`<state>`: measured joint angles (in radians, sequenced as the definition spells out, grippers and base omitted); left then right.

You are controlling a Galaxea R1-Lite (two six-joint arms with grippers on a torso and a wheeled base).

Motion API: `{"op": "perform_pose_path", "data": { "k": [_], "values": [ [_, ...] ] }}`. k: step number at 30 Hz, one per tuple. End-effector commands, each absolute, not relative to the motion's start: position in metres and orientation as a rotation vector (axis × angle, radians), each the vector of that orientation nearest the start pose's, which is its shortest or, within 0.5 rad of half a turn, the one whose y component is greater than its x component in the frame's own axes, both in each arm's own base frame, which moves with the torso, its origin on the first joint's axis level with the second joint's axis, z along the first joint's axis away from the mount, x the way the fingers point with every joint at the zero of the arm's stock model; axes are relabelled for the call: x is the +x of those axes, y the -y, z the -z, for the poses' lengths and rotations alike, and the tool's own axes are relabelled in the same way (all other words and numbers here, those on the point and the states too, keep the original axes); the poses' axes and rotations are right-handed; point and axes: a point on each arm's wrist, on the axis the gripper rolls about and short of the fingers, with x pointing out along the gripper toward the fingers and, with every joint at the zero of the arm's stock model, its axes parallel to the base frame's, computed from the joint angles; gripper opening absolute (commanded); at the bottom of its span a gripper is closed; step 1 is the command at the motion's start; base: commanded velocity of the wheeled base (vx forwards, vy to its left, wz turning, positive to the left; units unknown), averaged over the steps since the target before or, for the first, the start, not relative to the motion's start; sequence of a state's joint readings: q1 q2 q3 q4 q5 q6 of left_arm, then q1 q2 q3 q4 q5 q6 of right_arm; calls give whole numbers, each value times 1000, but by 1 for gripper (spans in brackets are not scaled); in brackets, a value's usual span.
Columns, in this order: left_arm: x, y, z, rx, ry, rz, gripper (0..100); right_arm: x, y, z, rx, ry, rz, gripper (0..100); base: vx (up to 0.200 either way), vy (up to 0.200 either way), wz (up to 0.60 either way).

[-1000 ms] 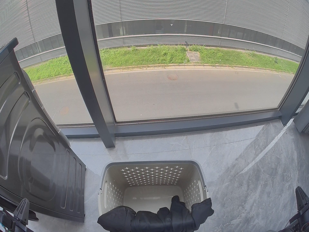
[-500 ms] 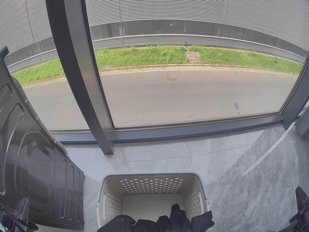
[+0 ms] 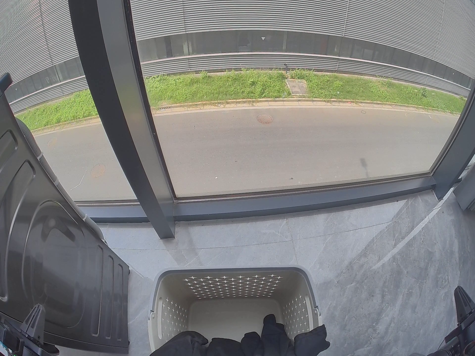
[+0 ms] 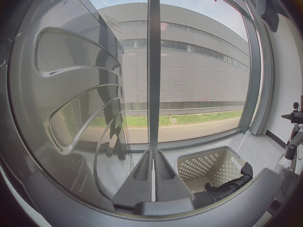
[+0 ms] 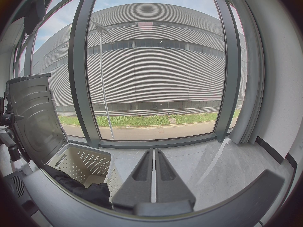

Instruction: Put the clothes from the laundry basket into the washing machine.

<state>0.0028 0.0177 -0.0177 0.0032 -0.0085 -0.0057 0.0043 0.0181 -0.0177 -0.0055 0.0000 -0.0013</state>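
Both pincers are pressed shut on nothing: the left pincer [image 4: 153,152] sits at the lower left corner of the head view, the right pincer [image 5: 153,151] at the lower right, each well apart from the clothes [image 3: 257,339]. Those are a black bundle at bottom centre, slung over the near rim of the pale, star-punched basket [image 3: 232,272], with one end drooping outside on the right. They look soft, light and floppy, likely to trail, so I'd pinch a thick fold on the rim, not a loose end. The dark panel [image 3: 59,263] at left I take for the washer.
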Motion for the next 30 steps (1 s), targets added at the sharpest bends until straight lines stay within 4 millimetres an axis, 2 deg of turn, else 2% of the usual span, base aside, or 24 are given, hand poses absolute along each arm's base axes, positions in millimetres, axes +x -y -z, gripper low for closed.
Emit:
{"op": "perform_pose_path", "data": {
  "k": [1,28,30],
  "values": [
    [-23,0,-75,-6,-3,6,0,-23,0,-76,-2,6,-5,0,0,0,0],
    [-23,0,-75,-6,-3,5,0,-23,0,-76,-2,6,-5,0,0,0,0],
    [-23,0,-75,-8,-3,6,0,-23,0,-76,-2,6,-5,0,-200,0,0]
  ]
}}
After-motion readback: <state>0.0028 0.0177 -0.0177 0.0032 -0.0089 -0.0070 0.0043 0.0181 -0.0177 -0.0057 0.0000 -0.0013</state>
